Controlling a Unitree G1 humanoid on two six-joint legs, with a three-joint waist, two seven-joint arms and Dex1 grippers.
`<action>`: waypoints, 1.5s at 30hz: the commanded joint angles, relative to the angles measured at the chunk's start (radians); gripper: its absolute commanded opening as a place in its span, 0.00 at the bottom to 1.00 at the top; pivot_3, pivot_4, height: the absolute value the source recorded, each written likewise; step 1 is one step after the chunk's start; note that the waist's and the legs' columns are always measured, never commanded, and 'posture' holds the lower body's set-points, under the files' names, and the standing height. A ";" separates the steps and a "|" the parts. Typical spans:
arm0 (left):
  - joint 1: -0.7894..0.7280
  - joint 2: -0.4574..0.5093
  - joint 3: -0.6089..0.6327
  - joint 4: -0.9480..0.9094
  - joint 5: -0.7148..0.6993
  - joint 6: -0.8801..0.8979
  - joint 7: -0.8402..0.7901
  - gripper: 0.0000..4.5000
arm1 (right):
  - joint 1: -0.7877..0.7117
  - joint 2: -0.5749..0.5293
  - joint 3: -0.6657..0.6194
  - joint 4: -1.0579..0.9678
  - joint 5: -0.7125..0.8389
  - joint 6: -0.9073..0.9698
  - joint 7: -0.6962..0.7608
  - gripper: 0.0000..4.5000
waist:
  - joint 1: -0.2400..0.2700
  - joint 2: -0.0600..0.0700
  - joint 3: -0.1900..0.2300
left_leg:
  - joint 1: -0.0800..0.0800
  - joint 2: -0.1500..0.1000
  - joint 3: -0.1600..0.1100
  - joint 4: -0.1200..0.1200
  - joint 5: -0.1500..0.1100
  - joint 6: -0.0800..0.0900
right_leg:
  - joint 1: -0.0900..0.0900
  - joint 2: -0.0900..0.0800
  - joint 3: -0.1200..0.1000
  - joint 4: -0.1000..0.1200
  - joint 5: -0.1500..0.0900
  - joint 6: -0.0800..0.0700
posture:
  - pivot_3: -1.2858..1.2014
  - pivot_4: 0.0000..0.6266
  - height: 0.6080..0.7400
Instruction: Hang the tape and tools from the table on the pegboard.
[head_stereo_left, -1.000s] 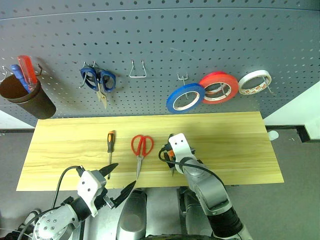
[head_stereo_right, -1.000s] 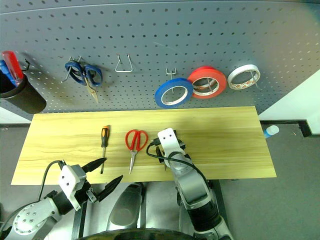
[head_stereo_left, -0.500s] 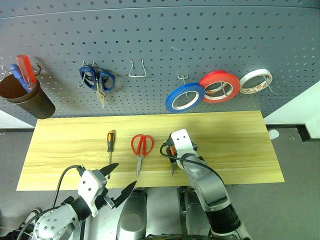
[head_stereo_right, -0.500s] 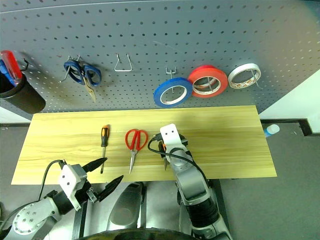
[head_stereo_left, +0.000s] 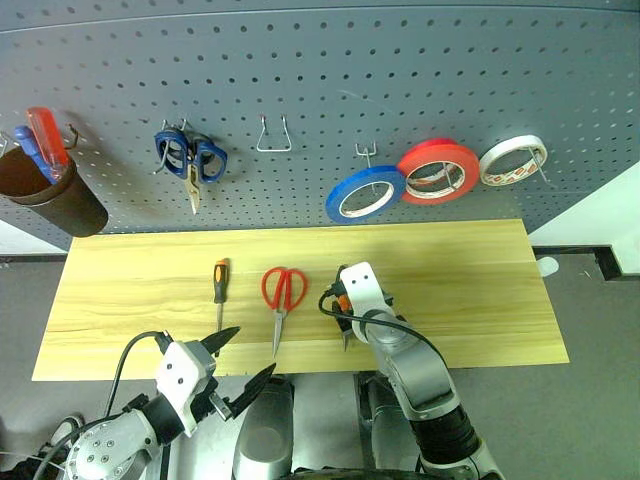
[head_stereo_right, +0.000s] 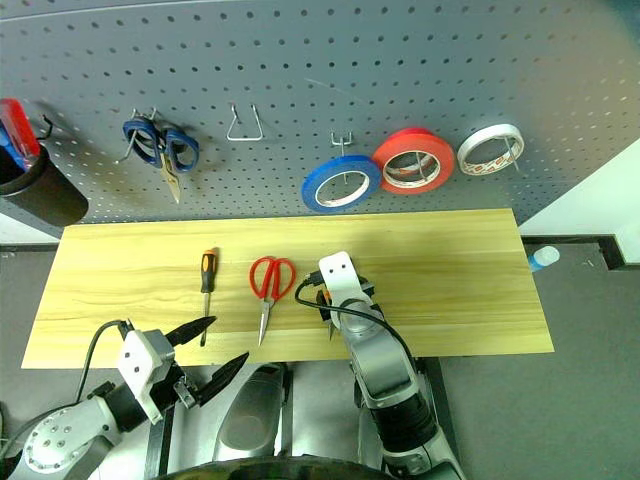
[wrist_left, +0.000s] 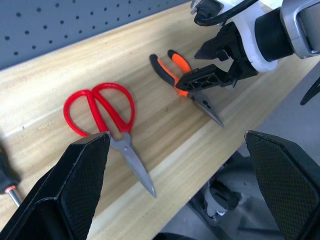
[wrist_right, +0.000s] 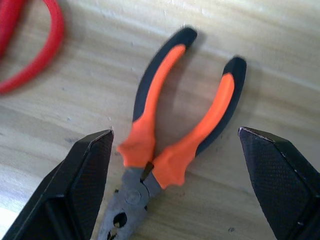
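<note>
The blue tape (head_stereo_left: 365, 195) hangs on a hook of the dark grey pegboard (head_stereo_left: 400, 80). Red-handled scissors (head_stereo_left: 284, 292), a thin orange-and-black screwdriver (head_stereo_left: 220, 282) and orange-handled pliers (wrist_right: 170, 145) lie on the wooden table (head_stereo_left: 450, 270). My right gripper (wrist_right: 175, 132) is open just above the pliers, one finger on each side of the handles, nothing held. Open too, my left gripper (head_stereo_left: 240, 360) hovers off the table's front edge, in front of the scissors (wrist_left: 102, 110) and holding nothing.
On the pegboard hang a red tape roll (head_stereo_left: 437, 172), a whitish roll (head_stereo_left: 512, 162), blue-handled scissors (head_stereo_left: 190, 160) and a brown cup (head_stereo_left: 50, 195) with red and blue screwdrivers. An empty wire hook (head_stereo_left: 274, 137) sits between the blue scissors and the tape.
</note>
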 joint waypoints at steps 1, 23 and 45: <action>0.035 0.005 -0.007 -0.046 -0.003 -0.008 -0.007 1.00 | -0.012 0.021 0.007 -0.005 0.000 -0.001 -0.006 0.93 | 0.000 0.000 0.004 | 0.000 0.000 0.000 0.000 0.000 0.000 | 0.000 0.000 0.000 0.000 0.000 0.000 | 0.70 0.55 1.00; 0.116 0.011 0.014 -0.085 -0.017 -0.010 -0.018 1.00 | -0.023 0.012 -0.004 0.028 0.000 0.026 -0.011 0.93 | 0.000 -0.002 0.043 | -0.002 0.000 0.000 0.000 0.000 0.000 | -0.003 0.000 0.000 0.001 0.000 0.000 | 0.69 0.61 1.00; 0.122 -0.005 0.074 -0.070 -0.086 -0.082 -0.081 1.00 | -0.013 -0.017 0.000 0.012 0.006 -0.023 0.012 0.47 | 0.000 -0.003 0.047 | -0.003 0.000 0.000 0.000 0.000 0.000 | -0.003 0.000 0.000 0.001 0.000 0.000 | 0.69 0.61 1.00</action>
